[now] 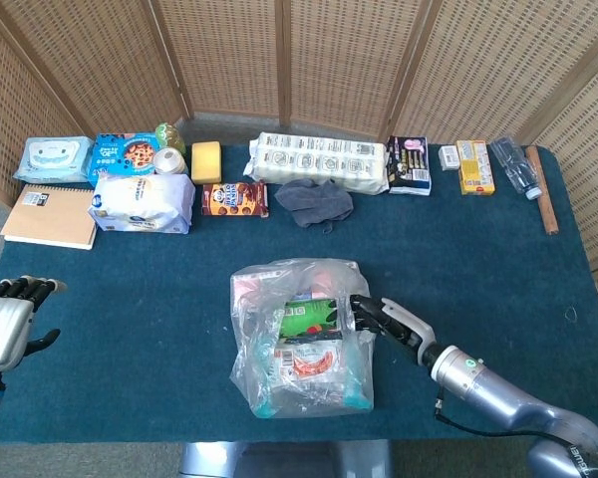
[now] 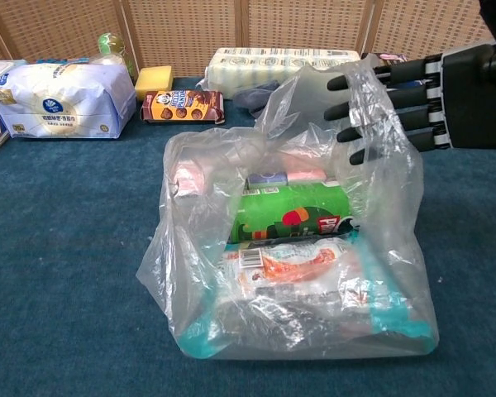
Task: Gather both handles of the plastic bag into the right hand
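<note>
The clear plastic bag (image 1: 299, 339) (image 2: 289, 248) stands in the middle of the blue table, with a green packet and other packaged goods inside. My right hand (image 1: 387, 321) (image 2: 405, 83) is at the bag's right side. Its fingers are straight and spread, and they reach leftward into the raised right flap of plastic (image 2: 335, 95), which drapes over them. They do not close on anything. I cannot make out the bag's left handle. My left hand (image 1: 8, 324) hangs far left near the table's front edge, fingers apart and empty; the chest view does not show it.
Goods line the back of the table: a toilet roll pack (image 1: 321, 159), a grey cloth (image 1: 315, 201), a cookie box (image 1: 234, 199), a yellow sponge (image 1: 206, 160), a white-blue pack (image 1: 142, 202) and a notebook (image 1: 48, 215). Small boxes and a bottle (image 1: 513, 164) sit back right.
</note>
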Controlling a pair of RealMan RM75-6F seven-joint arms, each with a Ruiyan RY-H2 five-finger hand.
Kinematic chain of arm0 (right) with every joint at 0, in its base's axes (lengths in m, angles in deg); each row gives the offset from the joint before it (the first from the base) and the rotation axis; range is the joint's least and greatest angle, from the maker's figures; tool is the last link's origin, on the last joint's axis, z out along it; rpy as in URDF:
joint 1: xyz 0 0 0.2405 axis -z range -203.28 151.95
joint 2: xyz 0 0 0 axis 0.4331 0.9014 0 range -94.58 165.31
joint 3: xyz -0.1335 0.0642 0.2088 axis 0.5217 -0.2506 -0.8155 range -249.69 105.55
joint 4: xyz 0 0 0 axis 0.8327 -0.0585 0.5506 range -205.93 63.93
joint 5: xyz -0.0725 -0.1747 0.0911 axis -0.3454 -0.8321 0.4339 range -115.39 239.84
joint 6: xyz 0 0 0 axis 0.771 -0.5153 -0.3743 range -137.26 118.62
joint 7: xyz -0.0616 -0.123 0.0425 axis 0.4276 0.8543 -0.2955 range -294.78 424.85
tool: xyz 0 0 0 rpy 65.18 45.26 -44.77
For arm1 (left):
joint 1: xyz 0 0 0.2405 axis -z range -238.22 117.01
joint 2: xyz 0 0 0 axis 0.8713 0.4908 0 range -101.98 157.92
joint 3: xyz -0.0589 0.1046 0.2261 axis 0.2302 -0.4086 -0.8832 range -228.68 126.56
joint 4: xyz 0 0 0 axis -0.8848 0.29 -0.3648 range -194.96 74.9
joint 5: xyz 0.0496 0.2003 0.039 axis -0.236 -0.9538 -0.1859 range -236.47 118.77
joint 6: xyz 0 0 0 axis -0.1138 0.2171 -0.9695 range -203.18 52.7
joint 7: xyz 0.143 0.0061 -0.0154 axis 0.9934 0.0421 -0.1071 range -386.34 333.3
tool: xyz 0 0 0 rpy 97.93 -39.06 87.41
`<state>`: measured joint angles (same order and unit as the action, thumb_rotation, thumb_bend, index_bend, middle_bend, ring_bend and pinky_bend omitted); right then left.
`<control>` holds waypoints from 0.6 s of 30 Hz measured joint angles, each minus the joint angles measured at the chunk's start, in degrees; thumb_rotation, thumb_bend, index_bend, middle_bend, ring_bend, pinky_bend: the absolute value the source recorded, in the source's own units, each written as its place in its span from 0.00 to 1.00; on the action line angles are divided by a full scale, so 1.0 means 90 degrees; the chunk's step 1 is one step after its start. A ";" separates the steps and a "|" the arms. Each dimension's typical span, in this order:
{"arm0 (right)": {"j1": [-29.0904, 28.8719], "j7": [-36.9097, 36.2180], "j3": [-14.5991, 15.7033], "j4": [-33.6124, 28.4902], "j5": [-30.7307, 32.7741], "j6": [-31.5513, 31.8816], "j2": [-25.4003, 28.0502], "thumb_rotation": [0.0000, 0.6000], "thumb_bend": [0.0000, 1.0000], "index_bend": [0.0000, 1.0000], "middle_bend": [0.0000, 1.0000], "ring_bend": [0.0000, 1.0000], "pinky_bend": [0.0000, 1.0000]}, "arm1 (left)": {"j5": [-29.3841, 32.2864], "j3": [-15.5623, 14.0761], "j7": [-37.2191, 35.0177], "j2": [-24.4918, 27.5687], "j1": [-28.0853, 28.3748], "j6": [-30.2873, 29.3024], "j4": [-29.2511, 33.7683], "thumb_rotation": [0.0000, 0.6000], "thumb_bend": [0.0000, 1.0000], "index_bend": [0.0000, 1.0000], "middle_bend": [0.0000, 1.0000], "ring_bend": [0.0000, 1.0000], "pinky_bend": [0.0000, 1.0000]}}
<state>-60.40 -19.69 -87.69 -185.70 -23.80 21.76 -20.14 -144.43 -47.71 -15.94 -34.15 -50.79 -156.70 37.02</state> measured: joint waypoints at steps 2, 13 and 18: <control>-0.0010 -0.0750 0.0038 0.0066 -0.0314 0.0147 0.0003 0.20 0.15 0.25 0.32 0.29 0.28 | 0.0005 -0.0004 0.0032 -0.0036 0.0030 0.0039 0.0027 1.00 0.13 0.33 0.39 0.30 0.27; -0.0531 -0.4787 0.0918 0.0906 -0.1899 0.1833 0.0065 0.20 0.15 0.25 0.36 0.36 0.34 | 0.0031 -0.0029 0.0061 -0.0090 0.0032 0.0037 0.0052 1.00 0.13 0.33 0.39 0.30 0.27; -0.0911 -0.5506 0.1305 0.1145 -0.2017 0.2220 0.0143 0.20 0.15 0.25 0.39 0.45 0.41 | 0.0039 -0.0038 0.0034 -0.0093 0.0012 0.0008 0.0035 1.00 0.13 0.33 0.39 0.30 0.27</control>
<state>-68.60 -69.25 -75.95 -175.39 -41.95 41.73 -18.85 -144.08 -48.04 -15.64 -34.98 -50.68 -156.63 37.34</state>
